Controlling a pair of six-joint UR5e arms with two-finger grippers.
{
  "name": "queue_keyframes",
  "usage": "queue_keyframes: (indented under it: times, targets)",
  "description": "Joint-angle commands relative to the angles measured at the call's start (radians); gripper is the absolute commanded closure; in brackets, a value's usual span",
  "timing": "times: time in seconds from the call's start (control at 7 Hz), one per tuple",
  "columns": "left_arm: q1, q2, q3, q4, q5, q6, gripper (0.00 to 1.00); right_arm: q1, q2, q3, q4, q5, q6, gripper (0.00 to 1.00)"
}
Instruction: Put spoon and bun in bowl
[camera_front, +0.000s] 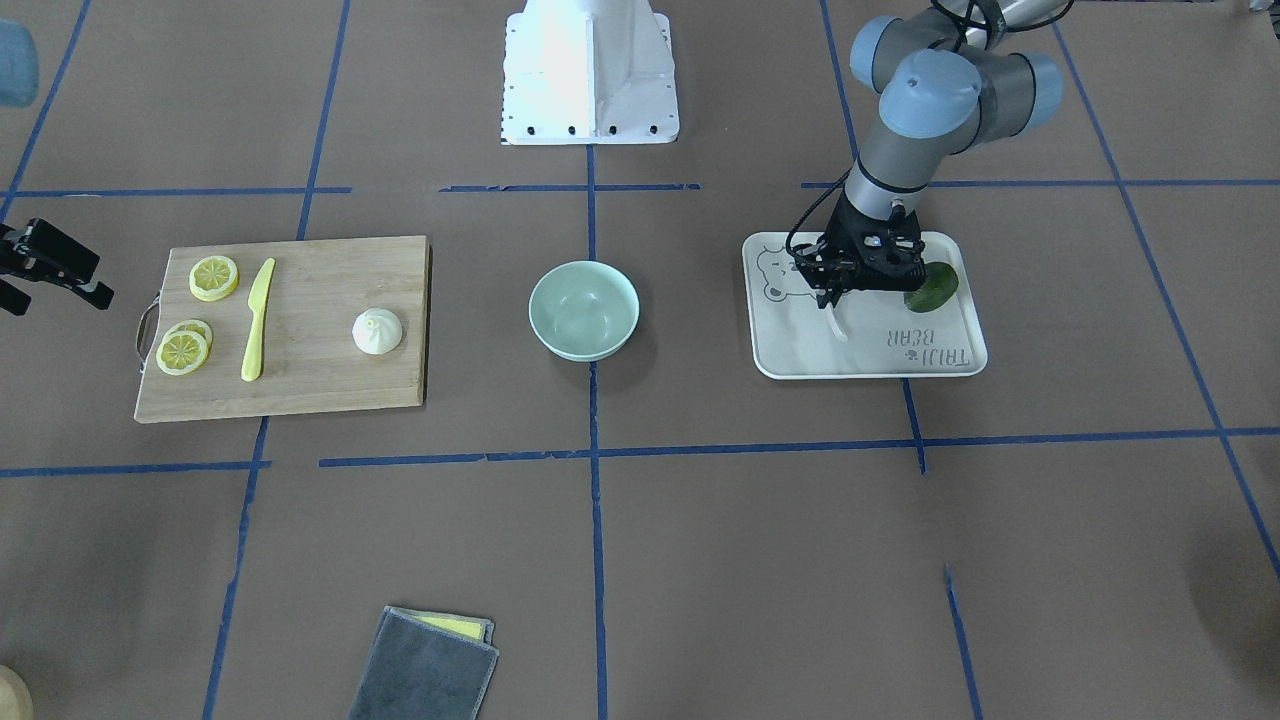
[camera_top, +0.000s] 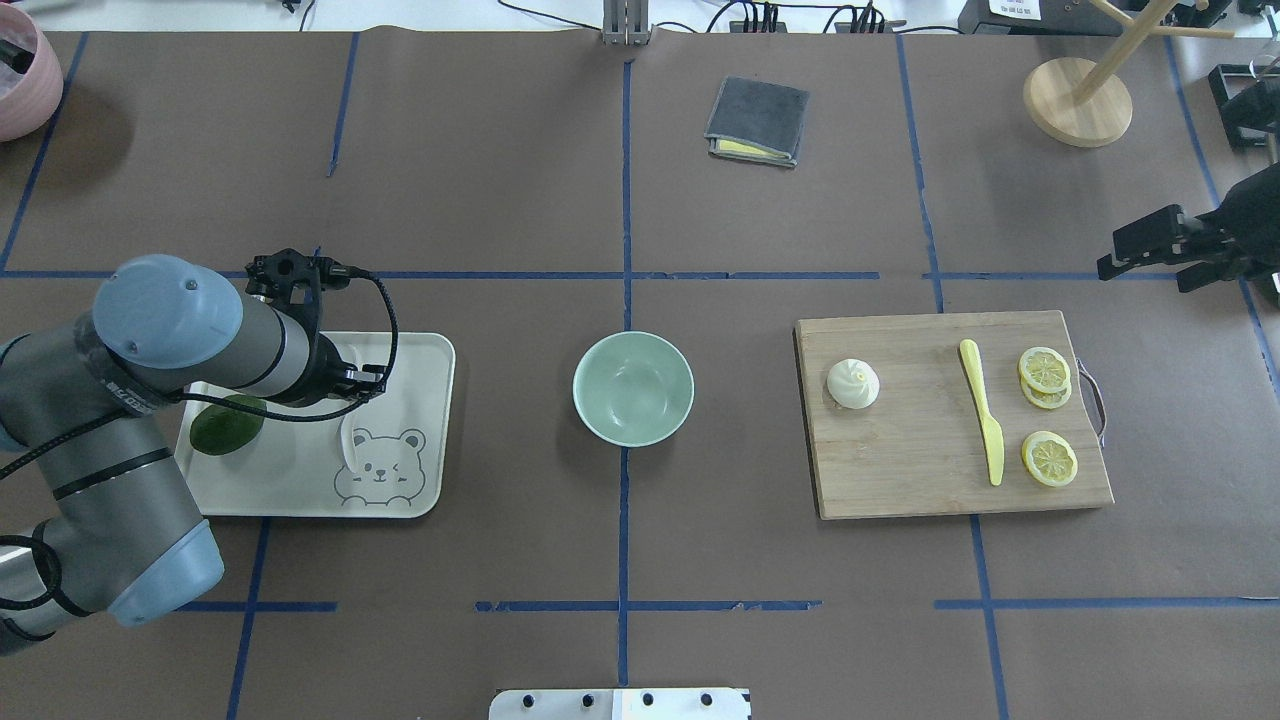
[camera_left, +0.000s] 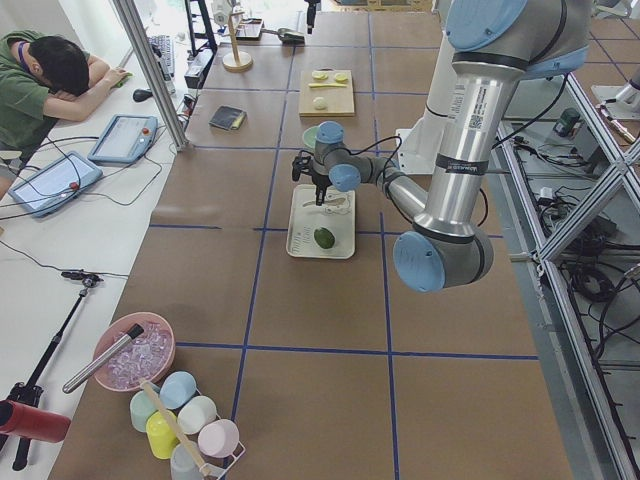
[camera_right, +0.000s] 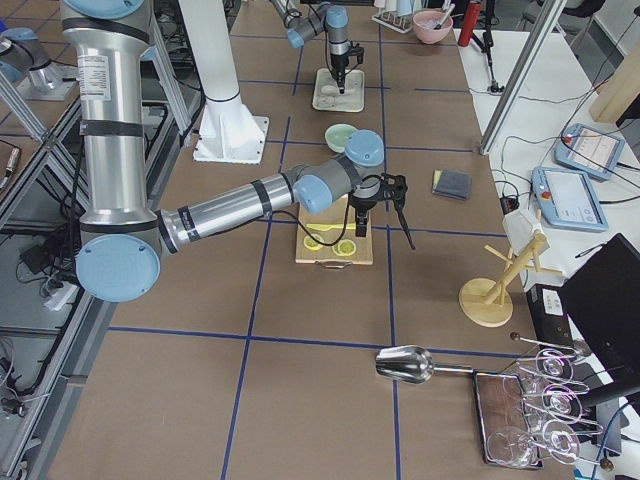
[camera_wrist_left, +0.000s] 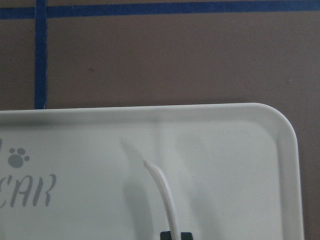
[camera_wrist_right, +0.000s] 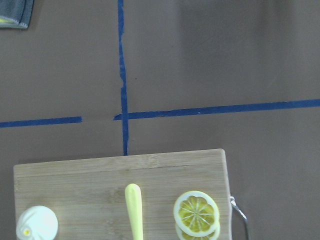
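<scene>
The white spoon (camera_front: 835, 325) hangs from my left gripper (camera_front: 832, 300), just above the white bear tray (camera_front: 870, 355). The left wrist view shows the spoon (camera_wrist_left: 162, 192) edge-on, running down between the fingers, with its shadow on the tray (camera_wrist_left: 225, 165). In the overhead view the spoon (camera_top: 350, 440) shows below the wrist. The mint-green bowl (camera_front: 584, 310) (camera_top: 633, 388) stands empty at the table's middle. The cream bun (camera_front: 377, 332) (camera_top: 853, 384) (camera_wrist_right: 36, 223) sits on the wooden cutting board (camera_front: 320, 380). My right gripper (camera_front: 55, 300) (camera_top: 1140, 275) is open and empty, beyond the board's handle end.
A dark green fruit (camera_front: 932, 286) lies on the tray beside my left gripper. A yellow knife (camera_front: 257, 320) and lemon slices (camera_front: 214, 277) lie on the board. A folded grey cloth (camera_top: 757, 120), a wooden stand (camera_top: 1078, 100) and a pink bowl (camera_top: 20, 70) stand along the far edge.
</scene>
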Motion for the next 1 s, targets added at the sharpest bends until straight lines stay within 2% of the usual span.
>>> queue_keyframes:
  times: [0.0,0.29,0.57,0.71,0.86]
  targets:
    - [-0.057,-0.086,-0.012,0.066,-0.005,-0.008,1.0,-0.19,0.044,0.0,0.122,-0.165,0.247,0.0]
    - [-0.057,-0.138,-0.01,0.066,-0.006,-0.099,1.0,-0.339,0.086,0.0,0.151,-0.313,0.366,0.0]
    - [-0.059,-0.138,-0.012,0.064,-0.009,-0.102,1.0,-0.494,0.12,-0.007,0.136,-0.464,0.379,0.0]
    - [-0.06,-0.138,-0.012,0.064,-0.016,-0.102,1.0,-0.519,0.148,-0.019,0.124,-0.477,0.379,0.0]
    - [-0.062,-0.14,-0.012,0.061,-0.016,-0.102,1.0,-0.533,0.19,-0.023,0.04,-0.478,0.379,0.0]
